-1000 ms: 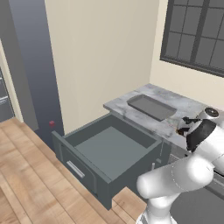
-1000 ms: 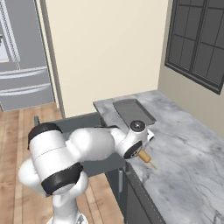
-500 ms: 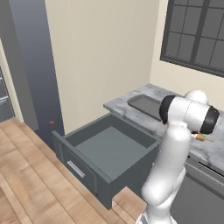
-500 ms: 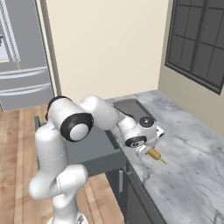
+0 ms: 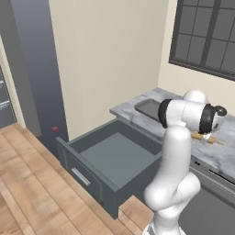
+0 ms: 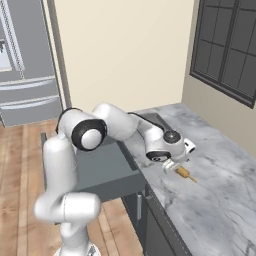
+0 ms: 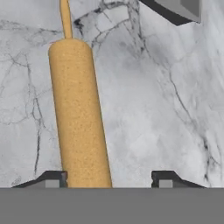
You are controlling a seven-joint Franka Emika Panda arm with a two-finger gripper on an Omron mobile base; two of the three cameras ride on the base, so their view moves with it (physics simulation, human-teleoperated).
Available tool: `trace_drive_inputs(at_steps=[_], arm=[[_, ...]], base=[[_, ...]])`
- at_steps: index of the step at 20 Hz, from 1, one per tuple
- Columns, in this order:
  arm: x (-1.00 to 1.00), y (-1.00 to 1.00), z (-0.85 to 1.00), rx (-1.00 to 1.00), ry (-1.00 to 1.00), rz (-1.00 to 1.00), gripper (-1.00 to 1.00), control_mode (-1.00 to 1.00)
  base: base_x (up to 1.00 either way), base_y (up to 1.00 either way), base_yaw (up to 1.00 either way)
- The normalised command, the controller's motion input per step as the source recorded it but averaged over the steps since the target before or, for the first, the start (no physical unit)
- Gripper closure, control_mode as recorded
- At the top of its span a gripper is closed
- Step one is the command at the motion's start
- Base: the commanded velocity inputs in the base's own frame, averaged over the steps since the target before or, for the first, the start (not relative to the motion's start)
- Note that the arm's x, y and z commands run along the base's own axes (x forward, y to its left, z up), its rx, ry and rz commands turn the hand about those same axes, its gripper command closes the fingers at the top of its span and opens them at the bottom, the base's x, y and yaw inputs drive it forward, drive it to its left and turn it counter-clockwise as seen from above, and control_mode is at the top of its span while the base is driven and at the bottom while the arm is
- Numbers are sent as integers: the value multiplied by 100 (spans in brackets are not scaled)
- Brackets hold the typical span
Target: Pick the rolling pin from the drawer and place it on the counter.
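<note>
The rolling pin (image 7: 78, 113), a light-orange wooden cylinder with a thin handle, lies flat on the marble counter (image 7: 153, 109). My gripper (image 7: 109, 180) stands open over it; the pin rests against the left fingertip (image 7: 52, 179), with a wide gap to the right one. From the right base the pin (image 6: 184, 173) pokes out just past the gripper (image 6: 172, 166) on the counter (image 6: 215, 200). From the left base the pin (image 5: 204, 137) shows beside the wrist. The drawer (image 5: 114, 158) stands pulled out with nothing inside it.
A flat dark-grey tray (image 5: 149, 108) sits on the counter (image 5: 215, 156) toward the wall; its corner (image 7: 175, 8) shows in the hand view. The open drawer (image 6: 100, 167) juts into the floor space beside my base. A dark window is behind the counter.
The jaws have parted and let go of the rolling pin, which now rests on the counter. The arm's elbow has swung upward over the last second.
</note>
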Motion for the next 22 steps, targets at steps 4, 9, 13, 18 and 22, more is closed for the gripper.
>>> trace_drive_inputs(at_steps=[4, 9, 13, 18, 22], arm=[[-33, -35, 75, 12, -19, 1, -100, -100], [-38, 9, 100, 1, -16, 8, -100, -100], [-52, 73, 100, -6, -13, 11, -100, -100], [-63, 100, 81, -16, -5, 10, -100, -100], [-68, 100, 64, -16, 0, 12, -100, -100]], base=[[0, 0, 0], [0, 0, 0], [0, 0, 0], [0, 0, 0], [0, 0, 0]])
